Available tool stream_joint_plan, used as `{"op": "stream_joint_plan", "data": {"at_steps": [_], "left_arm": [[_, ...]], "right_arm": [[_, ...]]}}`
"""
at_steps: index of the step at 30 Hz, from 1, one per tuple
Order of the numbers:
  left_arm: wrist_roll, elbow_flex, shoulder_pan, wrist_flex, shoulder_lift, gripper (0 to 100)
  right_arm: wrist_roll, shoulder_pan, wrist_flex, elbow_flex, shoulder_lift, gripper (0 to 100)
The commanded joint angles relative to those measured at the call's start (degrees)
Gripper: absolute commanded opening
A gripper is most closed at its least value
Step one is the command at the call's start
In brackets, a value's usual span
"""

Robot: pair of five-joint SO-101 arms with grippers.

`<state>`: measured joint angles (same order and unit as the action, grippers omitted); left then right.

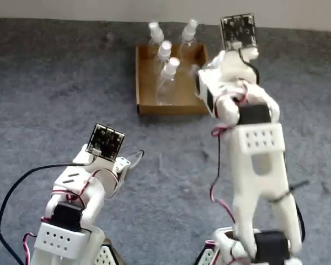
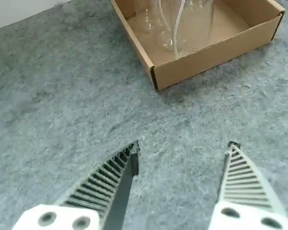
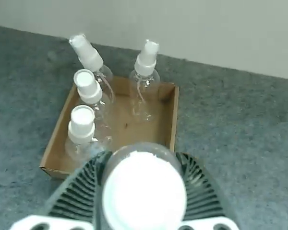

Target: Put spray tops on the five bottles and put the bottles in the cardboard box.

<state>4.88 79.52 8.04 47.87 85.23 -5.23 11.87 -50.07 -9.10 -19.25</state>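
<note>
Four bottles [image 3: 91, 105] with spray tops stand in the cardboard box [image 1: 146, 106]. The right gripper [image 3: 144, 160] has its jaws clenched on the fifth bottle [image 3: 144, 191], capped, by the box's right wall. The left gripper [image 2: 185, 146] has its jaws released over the surface [image 2: 62, 96]. Best to lower the bottle upright into the free gap, clear of its neighbours.

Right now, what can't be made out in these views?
Right wrist view: body of the held bottle, hidden under its own top and the right claw.
Left wrist view: tops of the boxed bottles, cut off by the frame edge.
High view: part of the cardboard box, hidden behind the right arm.
</note>
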Motion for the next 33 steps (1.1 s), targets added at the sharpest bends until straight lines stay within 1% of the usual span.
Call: {"op": "stream_joint_plan", "data": {"at_steps": [1, 7, 14, 33], "left_arm": [[0.4, 0.0, -0.5, -1.2, -0.3, 22], [0.4, 0.0, -0.5, -1.2, -0.3, 22], [0.4, 0.0, -0.5, -1.2, -0.3, 22], [0.4, 0.0, -0.5, -1.2, -0.3, 22]], "right_arm": [[-0.4, -1.4, 1.6, 9.0, 6.2, 0.5], [-0.4, -1.6, 1.6, 20.1, 18.8, 0.5], [-0.4, -1.4, 1.5, 27.3, 29.9, 0.5], [-0.4, 0.7, 1.6, 27.8, 37.6, 0.5]]}}
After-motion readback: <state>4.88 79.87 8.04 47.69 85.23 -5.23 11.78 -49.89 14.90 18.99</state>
